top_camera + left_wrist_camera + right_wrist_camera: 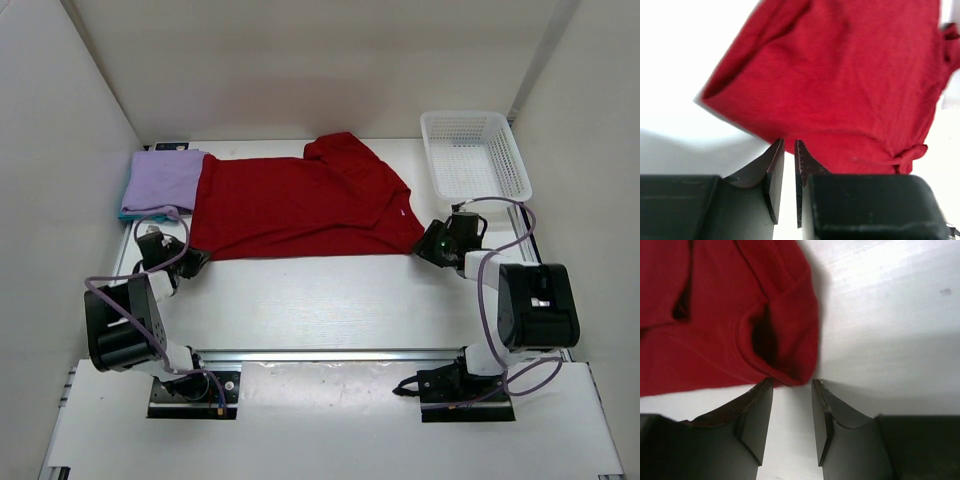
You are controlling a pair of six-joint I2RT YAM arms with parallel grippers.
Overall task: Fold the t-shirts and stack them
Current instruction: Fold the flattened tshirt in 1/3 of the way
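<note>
Fold-and-stack task, top and wrist views. The red t-shirt (300, 205) lies spread flat across the middle of the surface (320, 300), its long axis running left to right in the top view, with its body toward the left and its sleeves and collar bunched toward the upper right. Its left edge overlaps the lavender t-shirt (165, 180), which sits folded at the upper left on top of the teal t-shirt (130, 212); only a strip of the teal one shows. The white mesh basket (475, 118) stands at the upper right, apart from the cloth. The left end effector (198, 259) rests low at the shirt's lower left corner. In its wrist view the fingers stand a narrow slit apart with bare surface showing between them, and the red hem lies right at their tips, directly ahead. The right end effector (420, 246) sits at the lower right corner. In its wrist view the jaws are moderately wide and empty, with a folded corner of the cloth just ahead, touching the left fingertip (767, 385). Each arm is thus nearest its own end of the near hem, and the garment extends away from both, toward the top of the frame. Judged from this layout, two shirts are already stacked and the red one is unfolded. A pinch at both near corners looks like the coming step, and it depends on each set of tips getting under one hem layer.
</note>
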